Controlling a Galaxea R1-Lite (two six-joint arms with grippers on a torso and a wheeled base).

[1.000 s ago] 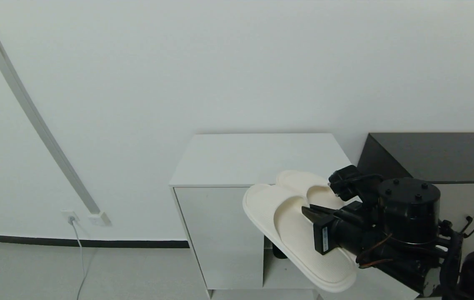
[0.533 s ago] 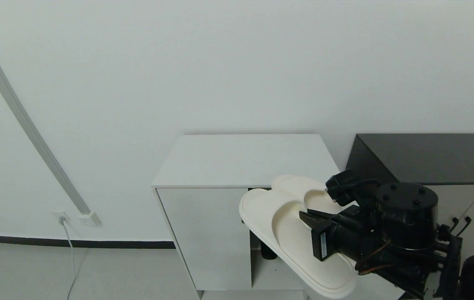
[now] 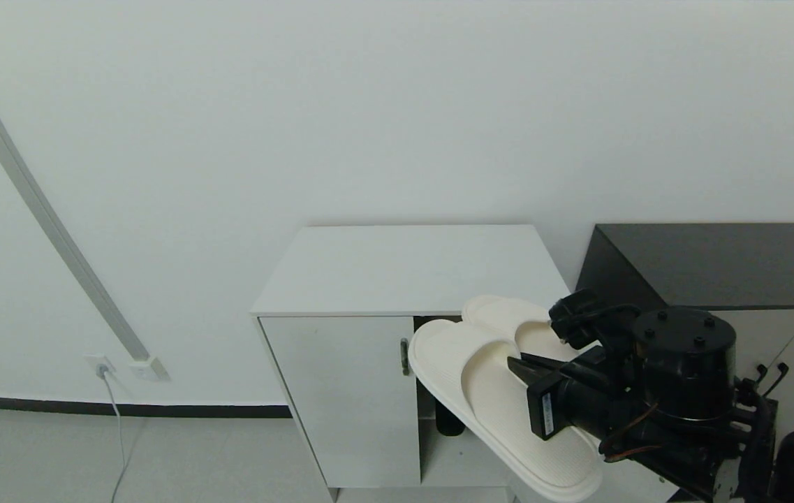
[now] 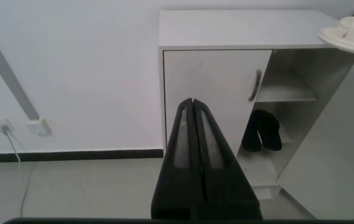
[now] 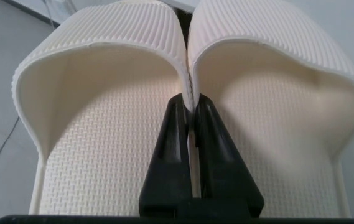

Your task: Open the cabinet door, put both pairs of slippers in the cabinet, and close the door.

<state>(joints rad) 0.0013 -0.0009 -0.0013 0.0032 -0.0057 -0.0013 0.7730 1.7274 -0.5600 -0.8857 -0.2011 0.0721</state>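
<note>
White slippers (image 3: 480,370) sit pinched in the right end effector (image 5: 189,109), 4 o'clock of the cabinet (image 3: 403,269); left end effector (image 4: 192,109) closed.

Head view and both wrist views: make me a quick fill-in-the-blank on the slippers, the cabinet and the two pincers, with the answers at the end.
1. The right pincer is shut on a pair of slippers whose colour is ____.
2. The left pincer is shut and holds ____.
3. On a lower shelf of the open cabinet sits another pair, coloured ____.

Missing words: white; nothing; black.
</note>
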